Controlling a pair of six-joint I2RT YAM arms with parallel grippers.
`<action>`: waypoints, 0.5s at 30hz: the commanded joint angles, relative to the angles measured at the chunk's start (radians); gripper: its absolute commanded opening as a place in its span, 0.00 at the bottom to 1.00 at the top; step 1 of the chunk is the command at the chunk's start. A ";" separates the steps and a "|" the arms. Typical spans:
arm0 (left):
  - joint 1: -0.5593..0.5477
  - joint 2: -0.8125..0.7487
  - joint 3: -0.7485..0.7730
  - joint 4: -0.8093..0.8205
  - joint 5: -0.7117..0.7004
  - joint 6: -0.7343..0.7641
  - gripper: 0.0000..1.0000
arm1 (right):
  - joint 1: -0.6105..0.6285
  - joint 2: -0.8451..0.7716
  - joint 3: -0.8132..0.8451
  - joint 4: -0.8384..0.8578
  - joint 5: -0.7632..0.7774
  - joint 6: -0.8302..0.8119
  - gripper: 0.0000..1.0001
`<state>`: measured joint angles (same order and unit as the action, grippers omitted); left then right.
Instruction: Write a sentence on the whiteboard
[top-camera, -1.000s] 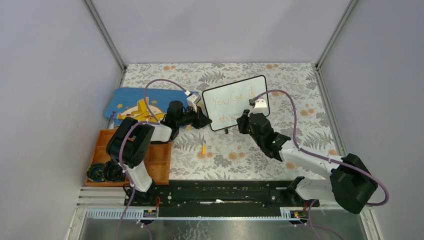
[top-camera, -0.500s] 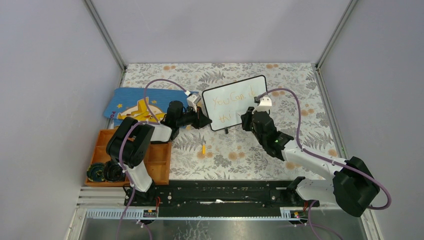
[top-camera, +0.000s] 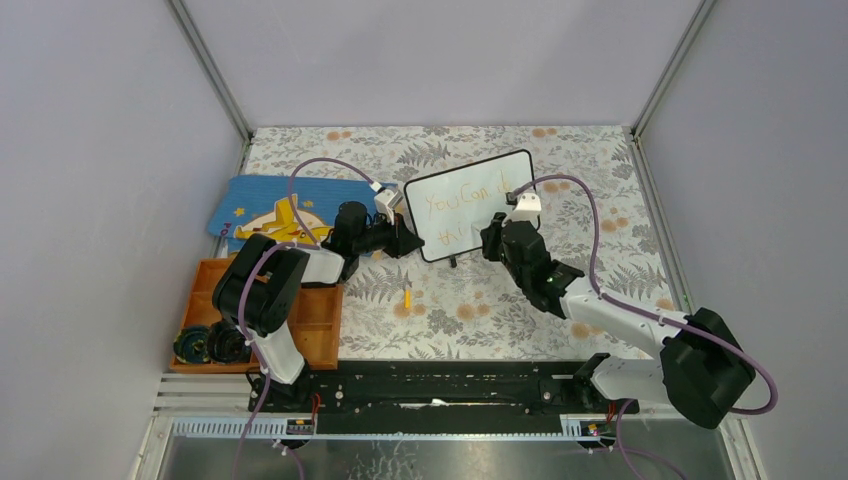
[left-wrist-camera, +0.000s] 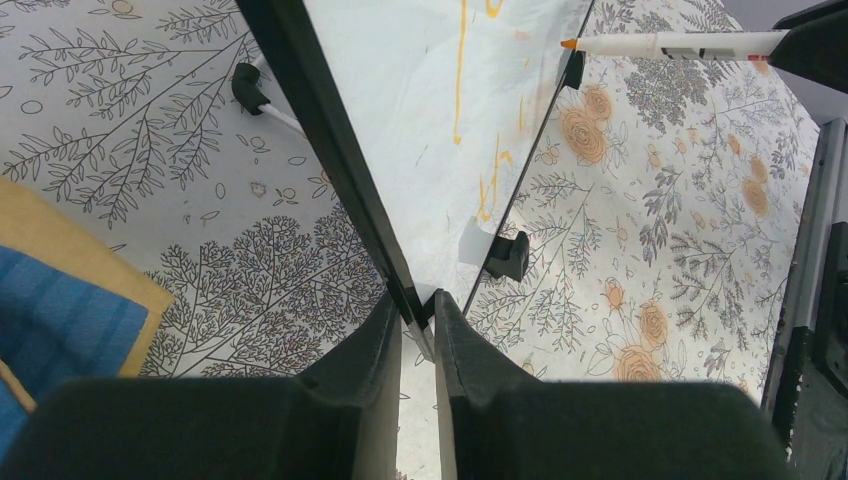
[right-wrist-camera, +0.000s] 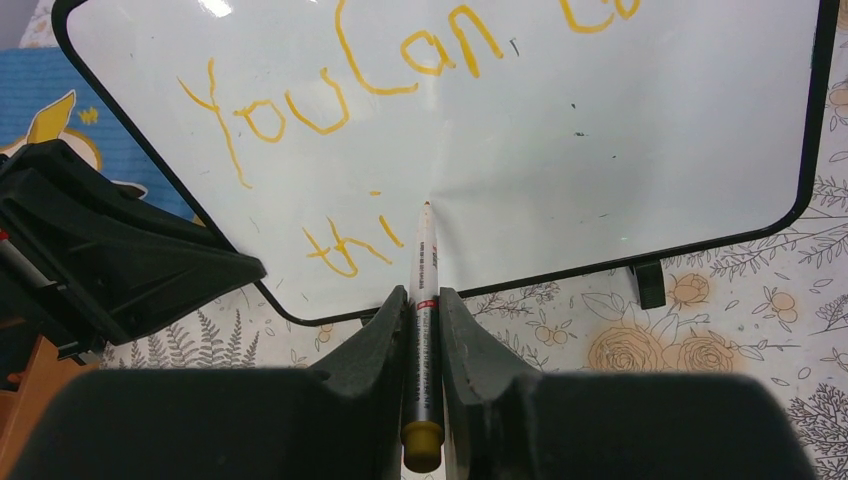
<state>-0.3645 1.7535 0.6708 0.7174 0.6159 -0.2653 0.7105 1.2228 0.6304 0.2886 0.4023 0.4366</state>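
— Watching the right end effector (right-wrist-camera: 423, 300)? It has edged a little forward over the last moment, and now it has settled.

— I see it. Its jaws are clamped on the marker (right-wrist-camera: 421, 262), with the barrel running straight out ahead and the tip pointed at the whiteboard (right-wrist-camera: 620, 150).

— So the sentence (right-wrist-camera: 420, 55) isn't finished. "You Can" sits up and to the left of the tip, and a couple more letters above it are cut off. The lower line stops at "thi", just left of the tip.

— My guess is that the shift was it stepping over to the spot for the next letter. Is the tip on the surface?

— I can't tell from here. It's either touching or just off it.

— And the other one?

— The left end effector (left-wrist-camera: 418, 305) is pinched shut on the board's black frame at its bottom corner. The board rises ahead of it at a tilt, and that end effector hasn't budged.

— Then the board stands on the bench (top-camera: 620, 170) right in front of both, held by one and faced by the other.
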 joint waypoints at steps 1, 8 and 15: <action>-0.015 -0.003 0.008 -0.056 -0.042 0.058 0.20 | -0.012 0.010 0.056 0.043 0.022 0.008 0.00; -0.017 -0.005 0.006 -0.058 -0.042 0.060 0.20 | -0.016 0.029 0.070 0.046 0.017 0.005 0.00; -0.018 -0.005 0.007 -0.058 -0.042 0.061 0.20 | -0.016 0.053 0.079 0.046 0.003 0.006 0.00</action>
<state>-0.3668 1.7489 0.6708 0.7090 0.6102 -0.2581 0.7036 1.2652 0.6579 0.2916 0.4007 0.4362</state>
